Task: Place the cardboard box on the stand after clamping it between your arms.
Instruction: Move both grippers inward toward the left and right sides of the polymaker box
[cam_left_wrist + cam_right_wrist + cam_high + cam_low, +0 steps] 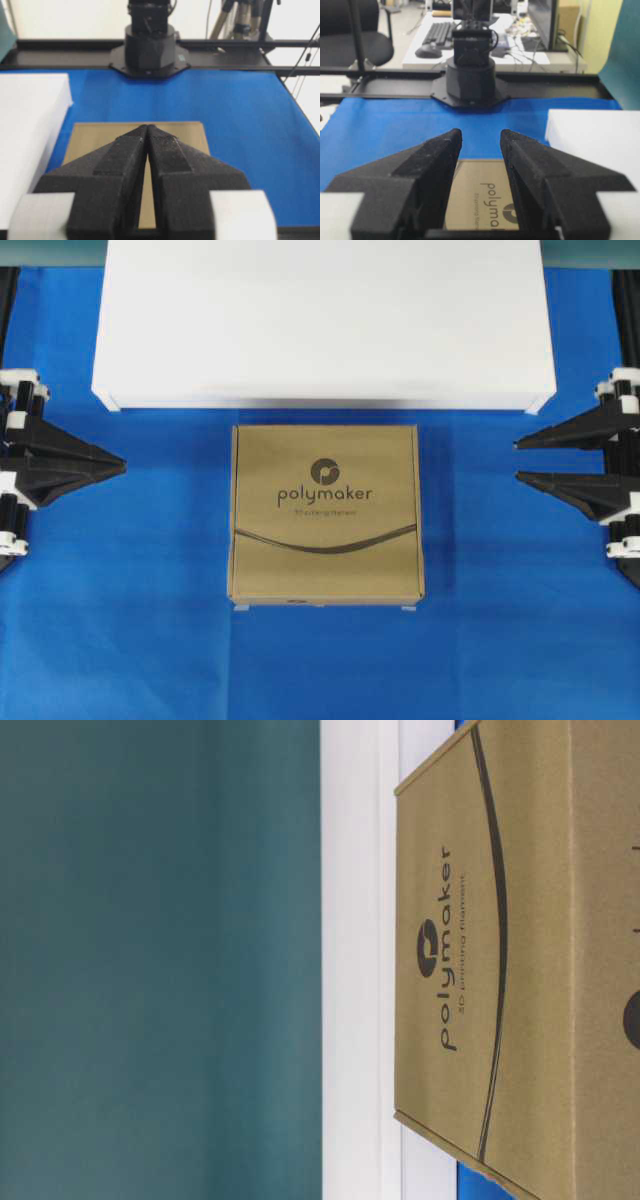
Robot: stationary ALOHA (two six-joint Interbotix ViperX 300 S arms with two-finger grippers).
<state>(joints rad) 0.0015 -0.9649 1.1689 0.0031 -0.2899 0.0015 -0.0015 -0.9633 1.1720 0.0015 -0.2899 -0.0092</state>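
A flat, nearly square brown cardboard box [326, 514], printed with a dark "polymaker" logo and a curved dark line, lies flat at the middle of the blue-covered surface [140, 640], its print reading upright in the overhead view. At left, the left pincer [122, 466], black and rough-textured, points at the box with its tips together, well apart from it. Just beyond the box sits the stand [320, 330], a wide, smooth white platform. At right, the right pincer [518, 460] faces inward, tips apart, holding nothing.
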